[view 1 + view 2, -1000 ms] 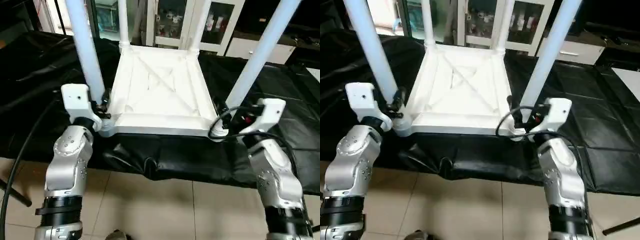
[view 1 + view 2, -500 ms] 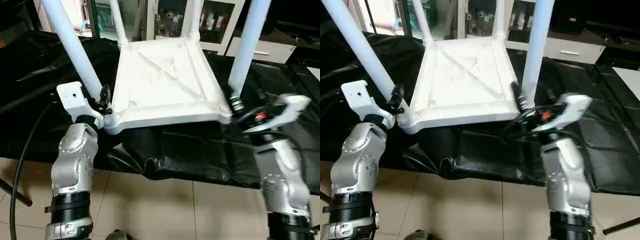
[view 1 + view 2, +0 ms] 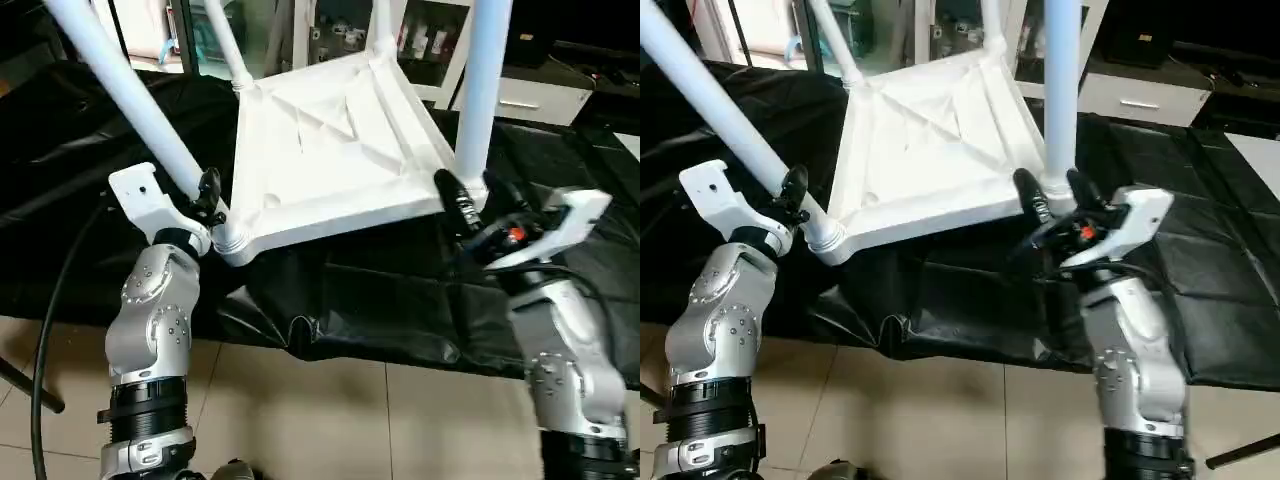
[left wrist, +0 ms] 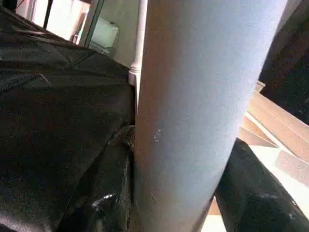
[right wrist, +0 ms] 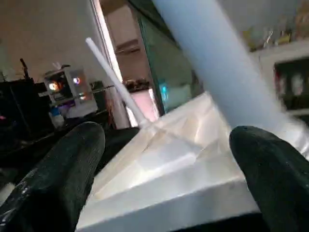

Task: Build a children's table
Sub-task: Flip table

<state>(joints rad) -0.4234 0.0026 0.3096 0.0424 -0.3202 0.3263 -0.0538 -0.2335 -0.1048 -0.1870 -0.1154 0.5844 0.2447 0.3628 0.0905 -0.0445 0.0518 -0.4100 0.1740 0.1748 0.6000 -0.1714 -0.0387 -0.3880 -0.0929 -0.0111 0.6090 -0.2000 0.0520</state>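
The children's table (image 3: 330, 140) is upside down over the black sheet and tilted, its ribbed underside facing me and its near-right corner raised. Its white tube legs point upward. My left gripper (image 3: 205, 195) is shut on the near-left leg (image 3: 130, 95) just above its corner socket. In the left wrist view that leg (image 4: 193, 106) sits tight between both black fingers (image 4: 111, 193). My right gripper (image 3: 1055, 195) is open, one finger on each side of the base of the near-right leg (image 3: 1060, 100). In the right wrist view the fingers (image 5: 58, 183) stand wide apart.
The black-sheeted work table (image 3: 380, 300) runs across the view, its front edge hanging loose over the tiled floor (image 3: 330, 420). White cabinets with glass doors (image 3: 420, 40) stand behind. A black cable (image 3: 50, 330) loops beside my left arm.
The table has tipped: its near-right corner has risen and the legs now lean to the left. My right gripper has moved up with that corner, and my left gripper has kept its hold.
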